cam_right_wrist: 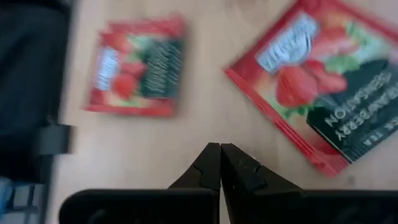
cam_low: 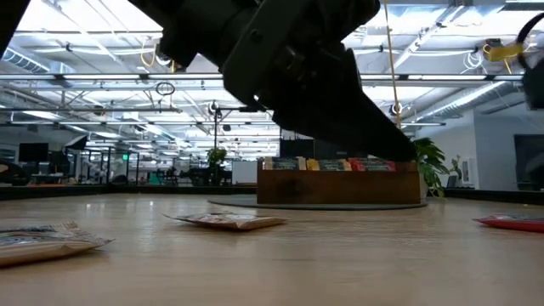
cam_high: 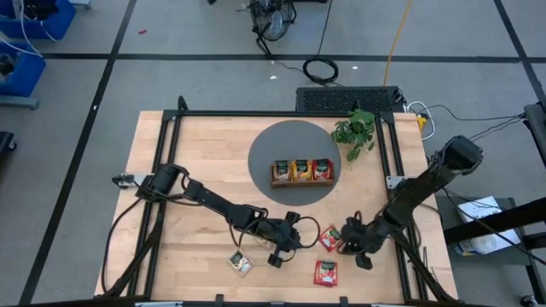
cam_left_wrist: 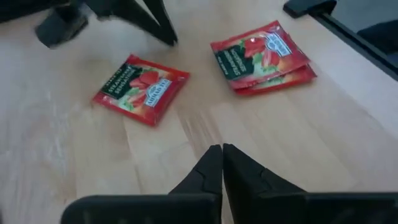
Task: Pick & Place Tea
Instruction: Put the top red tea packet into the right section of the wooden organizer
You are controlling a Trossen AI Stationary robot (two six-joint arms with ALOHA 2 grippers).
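Observation:
Three red tea sachets lie flat on the wooden table near its front edge, one (cam_high: 330,239) between my two grippers and two stacked nearer the edge. A beige sachet (cam_high: 241,263) lies flat to their left. More sachets stand in the brown tray (cam_high: 302,181). My left gripper (cam_high: 294,237) is shut, pointing slantwise down toward the red sachets (cam_left_wrist: 142,89) (cam_left_wrist: 264,56), short of both. My right gripper (cam_high: 345,241) is shut too and hangs over bare wood between the single red sachet and the stacked two. Neither holds anything.
The tray stands on a round grey mat (cam_high: 264,158) at the table's middle, with a green plant (cam_high: 356,132) at its far right. In the low view beige sachets (cam_low: 225,221) (cam_low: 42,238) lie on the near table and a red one (cam_low: 514,223) at the right.

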